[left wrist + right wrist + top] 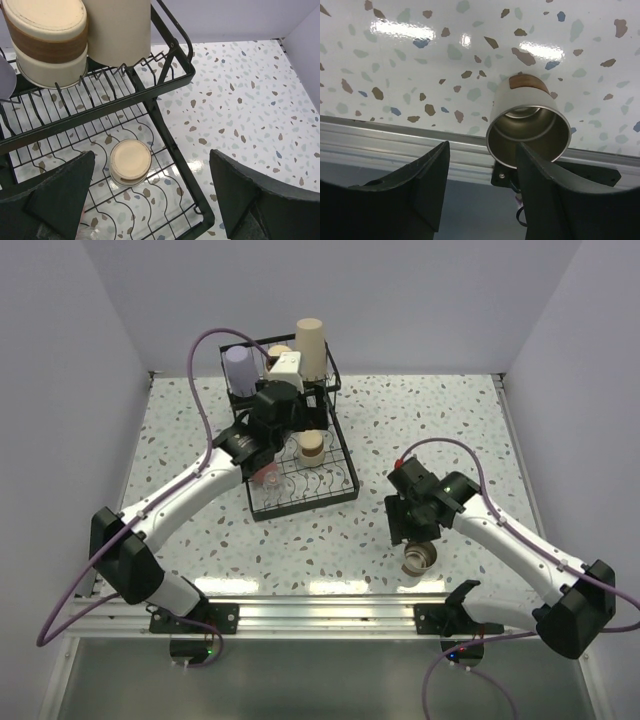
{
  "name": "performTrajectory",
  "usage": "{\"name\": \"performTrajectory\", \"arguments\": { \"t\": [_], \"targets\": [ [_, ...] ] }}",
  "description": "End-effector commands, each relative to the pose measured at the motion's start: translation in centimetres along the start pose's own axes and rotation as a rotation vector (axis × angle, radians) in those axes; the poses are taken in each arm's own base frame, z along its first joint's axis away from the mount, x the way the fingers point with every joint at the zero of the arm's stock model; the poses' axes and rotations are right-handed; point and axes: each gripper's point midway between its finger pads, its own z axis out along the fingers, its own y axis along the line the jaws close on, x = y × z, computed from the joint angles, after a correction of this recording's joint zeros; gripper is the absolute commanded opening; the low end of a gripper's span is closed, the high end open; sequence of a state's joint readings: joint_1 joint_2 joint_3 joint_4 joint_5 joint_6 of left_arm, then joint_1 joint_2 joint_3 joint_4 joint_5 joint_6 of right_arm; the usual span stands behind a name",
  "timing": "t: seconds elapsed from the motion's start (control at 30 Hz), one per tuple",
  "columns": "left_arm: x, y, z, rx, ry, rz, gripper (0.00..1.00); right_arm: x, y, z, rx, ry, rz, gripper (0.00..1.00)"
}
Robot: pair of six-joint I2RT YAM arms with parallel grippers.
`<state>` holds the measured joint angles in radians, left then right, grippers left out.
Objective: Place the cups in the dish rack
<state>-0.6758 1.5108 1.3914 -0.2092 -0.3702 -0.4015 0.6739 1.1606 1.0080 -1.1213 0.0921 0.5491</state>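
Right wrist view, jaws apart, tan-and-metallic cup (526, 107) partly between them, unclamped

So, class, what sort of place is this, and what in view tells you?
Probably a robot test cell, not a kitchen: plain white walls box in a speckled table, left arm and right arm are bolted to a metal rail, and a dish rack holds cups.

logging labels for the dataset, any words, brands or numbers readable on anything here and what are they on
No readable text in any view.
tall beige cup, lavender cup, short tan cup, metallic cup: plain, no print visible.
dish rack: bare black wire, no label visible.
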Motion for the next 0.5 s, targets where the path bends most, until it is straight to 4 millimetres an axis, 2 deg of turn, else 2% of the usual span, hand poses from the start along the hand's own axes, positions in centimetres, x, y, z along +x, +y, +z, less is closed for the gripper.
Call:
{"name": "performTrajectory", "arguments": {
  "t": [0.0, 0.1, 0.3, 0.43, 0.47],
  "targets": [
    [-0.8, -0.2, -1.4, 0.022, -0.025, -0.024, 0.99, 0.1, -1.0, 1.1, 0.06, -0.012, 0.019, 0.57],
    [-0.7, -0.1, -1.9, 0.03, -0.025, -0.033, 0.99, 0.8, -0.6, 2.3, 0.038, 0.011, 0.028, 0.51],
    [-0.8, -0.1, -2.5, 0.042, -0.026, -0.038, 0.99, 1.6, -0.7, 4.1, 0.068, 0.047, 0.047, 0.47],
    [-0.9, -0.3, -2.5, 0.052, -0.03, -0.042, 0.99, 2.0, -0.6, 5.0, 0.078, 0.076, 0.051, 0.33],
    [-1.0, -0.4, -2.5, 0.054, -0.031, -0.044, 0.99, 2.1, -0.7, 5.2, 0.082, 0.079, 0.052, 0.26]
  ]
}}
